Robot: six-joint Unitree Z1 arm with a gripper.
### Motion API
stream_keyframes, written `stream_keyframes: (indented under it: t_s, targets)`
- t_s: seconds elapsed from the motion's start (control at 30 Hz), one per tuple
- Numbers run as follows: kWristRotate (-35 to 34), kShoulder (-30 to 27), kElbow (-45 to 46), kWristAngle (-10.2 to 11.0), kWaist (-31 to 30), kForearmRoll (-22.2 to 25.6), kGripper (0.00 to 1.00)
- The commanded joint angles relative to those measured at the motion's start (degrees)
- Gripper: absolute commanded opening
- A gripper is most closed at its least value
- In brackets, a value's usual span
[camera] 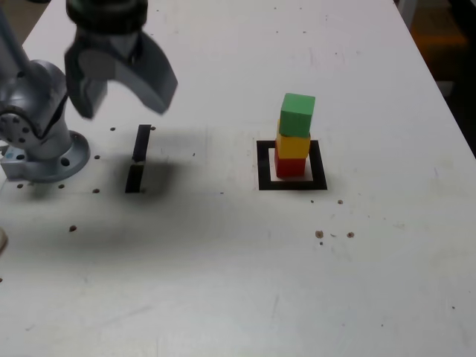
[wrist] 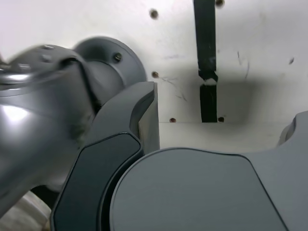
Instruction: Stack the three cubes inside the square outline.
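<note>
Green cube (camera: 297, 112) tops a light, rigid, tippable stack; your wide-open, empty gripper (camera: 123, 85) should pinch its flat sides.

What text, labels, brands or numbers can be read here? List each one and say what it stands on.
None: no readable text in either view.
The green cube, yellow cube, red cube, square outline, black tape strips, table and gripper carry no lettering.
</note>
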Motion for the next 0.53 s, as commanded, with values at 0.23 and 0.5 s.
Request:
stream_keyframes:
  t_s: [0.23, 0.5]
  targets:
    - [5.0, 3.6, 11.6, -4.2, -1.8, -16.5, 1.0]
    - [5.0, 3.0, 14.3, -3.3, -1.8, -19.8, 1.0]
